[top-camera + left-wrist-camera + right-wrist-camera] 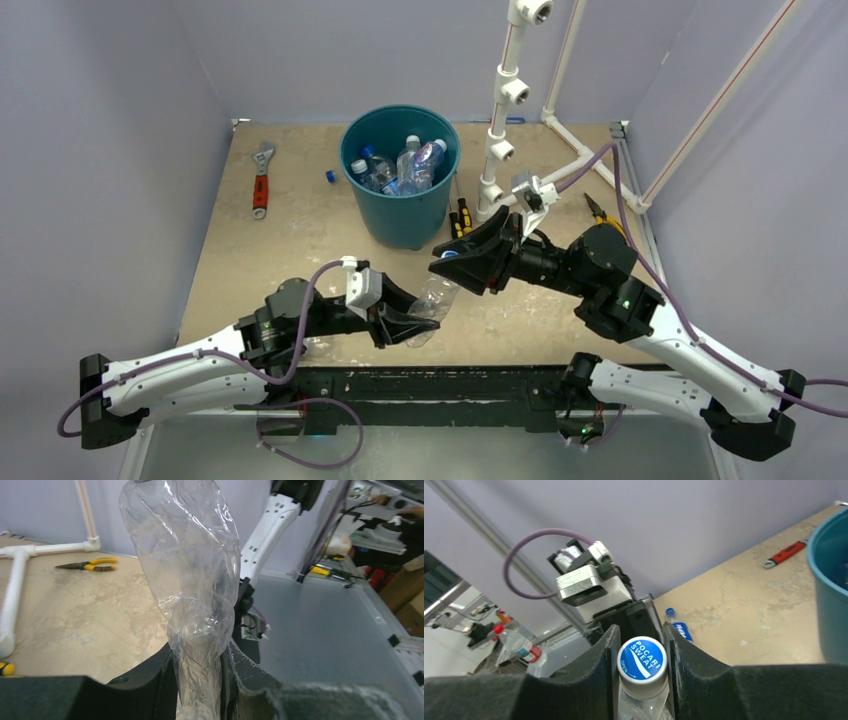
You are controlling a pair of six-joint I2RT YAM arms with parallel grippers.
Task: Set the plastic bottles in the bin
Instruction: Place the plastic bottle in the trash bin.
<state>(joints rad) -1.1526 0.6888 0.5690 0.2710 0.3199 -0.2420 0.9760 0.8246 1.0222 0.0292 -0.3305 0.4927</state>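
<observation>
Clear crumpled bottle clamped in L pincer above bench; R pincer jaws flank its blue cap, grip unclear.

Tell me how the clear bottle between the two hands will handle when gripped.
The clear bottle looks crumpled and empty, so probably very light and soft: its body is pinched narrow where the left hand clamps it. The blue cap, flanked by the right hand, is likely the stiffest place to hold.

The left arm and right arm have white links and black joints. Purple cables loop along both.
</observation>
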